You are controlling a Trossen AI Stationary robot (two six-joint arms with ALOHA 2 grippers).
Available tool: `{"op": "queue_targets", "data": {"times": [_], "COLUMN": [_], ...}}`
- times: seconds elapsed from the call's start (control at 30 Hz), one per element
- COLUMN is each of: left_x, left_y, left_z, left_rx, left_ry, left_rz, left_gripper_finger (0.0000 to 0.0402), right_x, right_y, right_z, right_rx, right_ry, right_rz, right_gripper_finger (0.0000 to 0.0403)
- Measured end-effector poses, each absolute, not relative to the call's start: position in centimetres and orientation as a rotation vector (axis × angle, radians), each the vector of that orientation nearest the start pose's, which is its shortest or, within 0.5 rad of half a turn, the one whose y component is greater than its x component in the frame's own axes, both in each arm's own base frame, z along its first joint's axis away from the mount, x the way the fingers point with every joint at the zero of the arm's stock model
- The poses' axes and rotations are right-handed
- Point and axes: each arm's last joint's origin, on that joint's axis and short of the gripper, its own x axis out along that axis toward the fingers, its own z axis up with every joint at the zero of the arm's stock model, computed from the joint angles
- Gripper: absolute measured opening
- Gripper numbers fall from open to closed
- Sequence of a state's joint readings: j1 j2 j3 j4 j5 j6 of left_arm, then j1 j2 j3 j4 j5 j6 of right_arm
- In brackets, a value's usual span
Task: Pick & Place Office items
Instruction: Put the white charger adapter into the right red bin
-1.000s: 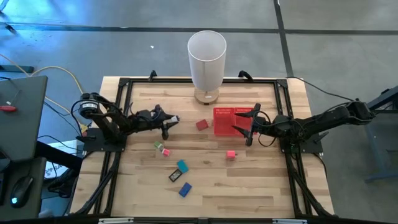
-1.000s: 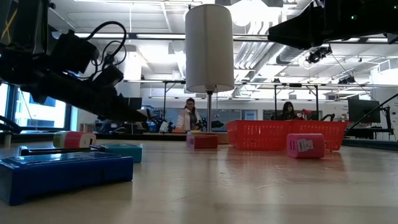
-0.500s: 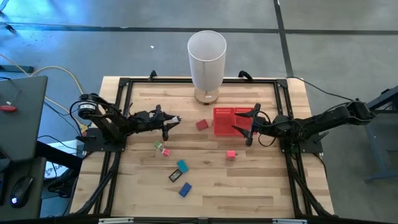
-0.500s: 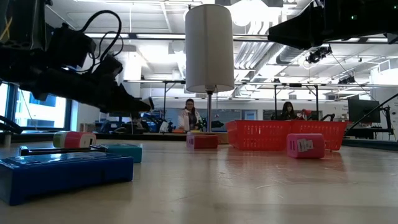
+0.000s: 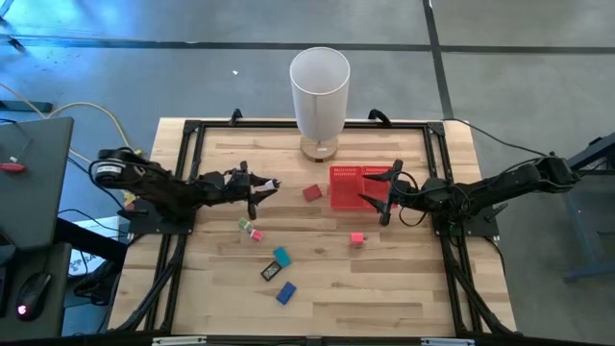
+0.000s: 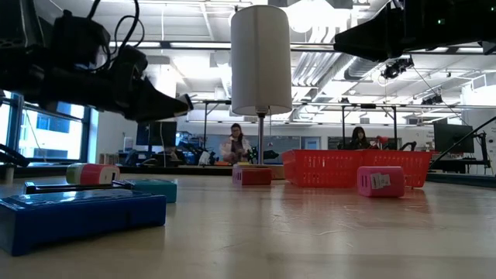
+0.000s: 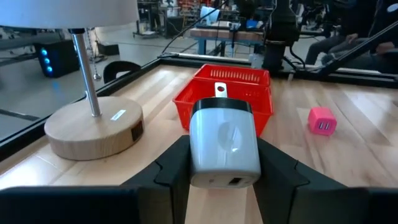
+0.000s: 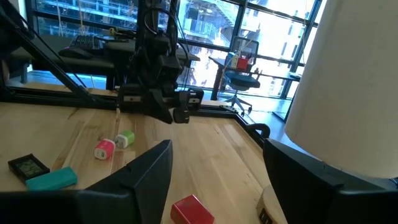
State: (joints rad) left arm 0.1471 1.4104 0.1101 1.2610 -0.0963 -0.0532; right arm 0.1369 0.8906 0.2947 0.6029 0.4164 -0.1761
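My left gripper (image 5: 259, 188) hovers over the table's left middle, shut on a white office item (image 7: 224, 143), a small plug block with a dark band. My right gripper (image 5: 386, 199) stands open above the red mesh tray (image 5: 348, 174), nothing between its fingers (image 8: 149, 171). Other office items lie flat on the wood: a red piece (image 5: 311, 192), a pink one (image 5: 356, 238), a green and pink pair (image 5: 250, 229), a teal one (image 5: 281, 256), a black one (image 5: 270, 273) and a blue one (image 5: 286, 292). My left gripper pinches the white block by its two opposite sides (image 7: 198, 155) between the two fingers (image 7: 280, 171). The fingers lie level and point toward the table's right. The block is lifted clear of the table, its metal prong (image 7: 219, 90) facing the tray.
A tall white lamp (image 5: 319, 96) on a round wooden foot (image 7: 93, 127) stands at the far middle, just left of the tray. A black frame (image 5: 192, 130) runs along the table's edges. People sit in the room beyond the far edge (image 6: 236, 146).
My left gripper has risen with the white block and tipped up to level; the block stays clamped between the fingers and clear of the table. My right gripper has kept still.
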Motion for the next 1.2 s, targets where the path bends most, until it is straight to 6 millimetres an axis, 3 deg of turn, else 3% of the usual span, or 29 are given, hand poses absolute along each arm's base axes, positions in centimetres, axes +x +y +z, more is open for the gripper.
{"op": "queue_targets", "data": {"times": [0.33,1.2], "left_x": [19.2,21.0], "left_y": [3.1,3.2], "left_z": [14.8,15.9], "left_rx": [-0.053,-0.023], "left_ry": [0.017,0.077], "left_rz": [0.245,0.240], "left_gripper_finger": [0.0125,0.0125], "right_x": [18.4,18.5], "right_y": [1.4,1.4], "right_z": [22.2,22.1], "right_rx": [-0.171,-0.124], "right_ry": [0.012,0.022], "right_rz": [-0.280,-0.279], "right_gripper_finger": [0.0240,0.0240]}}
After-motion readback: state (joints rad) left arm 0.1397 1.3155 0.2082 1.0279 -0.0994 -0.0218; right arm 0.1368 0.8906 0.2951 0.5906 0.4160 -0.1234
